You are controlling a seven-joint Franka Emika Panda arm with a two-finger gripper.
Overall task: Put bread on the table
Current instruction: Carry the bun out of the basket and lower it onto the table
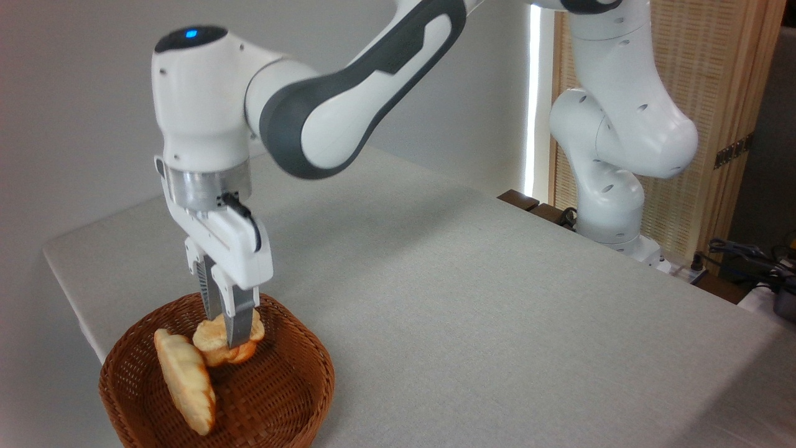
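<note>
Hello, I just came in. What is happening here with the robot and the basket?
A white robot arm reaches down into a brown wicker basket at the near left corner of the table. Its gripper has its fingers closed around a small round bread, which is over the inside of the basket; whether it is lifted clear of the bottom cannot be told. A longer, paler loaf lies beside it in the basket. No bread is on the table yet.
</note>
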